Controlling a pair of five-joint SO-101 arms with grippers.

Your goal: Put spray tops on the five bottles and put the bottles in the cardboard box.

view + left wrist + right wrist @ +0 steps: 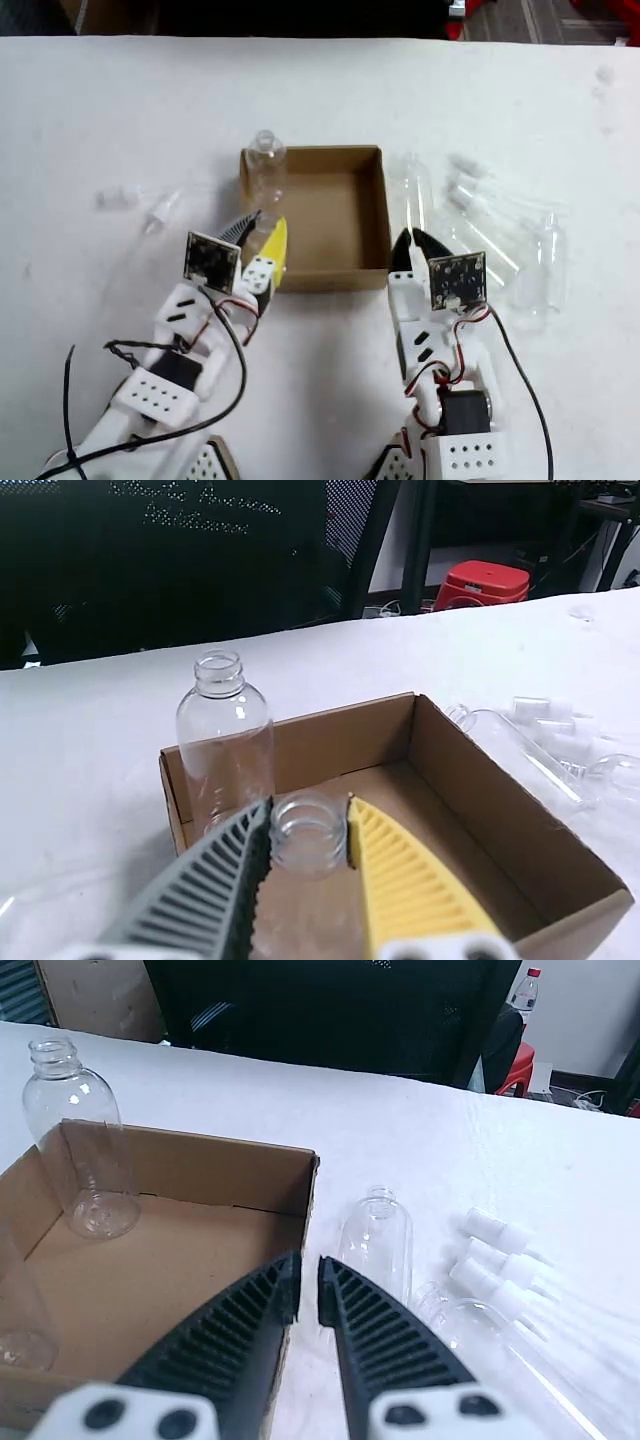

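The box (330, 277) sits mid-counter, with an upright bottle (265, 165), uncapped, in its far-left corner. Loose bottles (540, 265) and spray tops (468, 188) lie right of the box, and a few more tops lie well left of it. The counter (100, 100) is white. Beyond its far edge you have a black chair (200, 550) and a red stool (485, 583). Your left tool (308, 815) is clenched on the neck of a held bottle (305, 845) at the box's near-left corner. Your right tool (307, 1280), by the near-right corner, is all but closed and grasps nothing.
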